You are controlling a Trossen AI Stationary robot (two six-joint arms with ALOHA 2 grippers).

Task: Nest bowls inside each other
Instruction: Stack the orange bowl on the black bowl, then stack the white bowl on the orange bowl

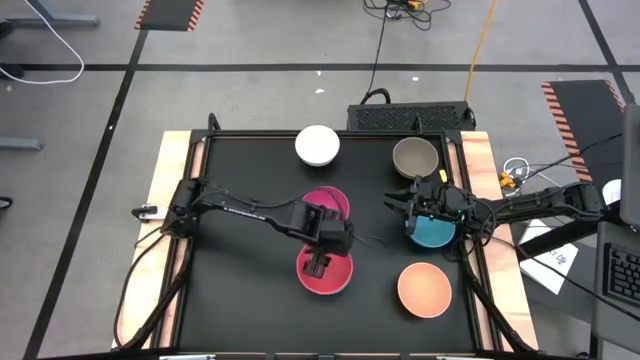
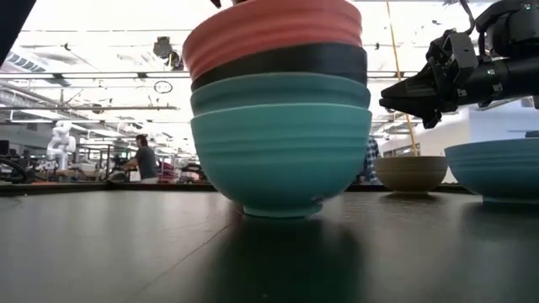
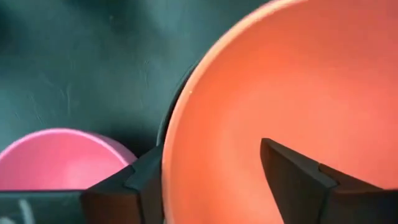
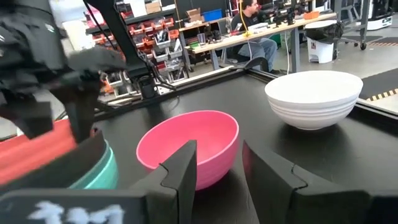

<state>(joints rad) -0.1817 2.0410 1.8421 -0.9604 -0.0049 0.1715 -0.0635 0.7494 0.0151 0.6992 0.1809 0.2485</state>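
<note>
A stack of nested bowls (image 1: 325,272) topped by the red bowl (image 3: 292,112) stood mid-table, left gripper (image 1: 318,262) fingers parted astride its rim, right gripper (image 1: 408,199) fingers apart, empty; magenta (image 1: 330,200), white (image 1: 317,145), grey-brown (image 1: 415,156), blue (image 1: 433,232) and peach-orange (image 1: 424,289) bowls remained loose.

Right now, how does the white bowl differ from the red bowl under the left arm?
The plain round white bowl stands alone at the table's far edge; the plain round red bowl tops a nested stack. Nothing is near the white one; the left hand hangs open astride the red one's rim. Both sit upright, similar in size.
</note>
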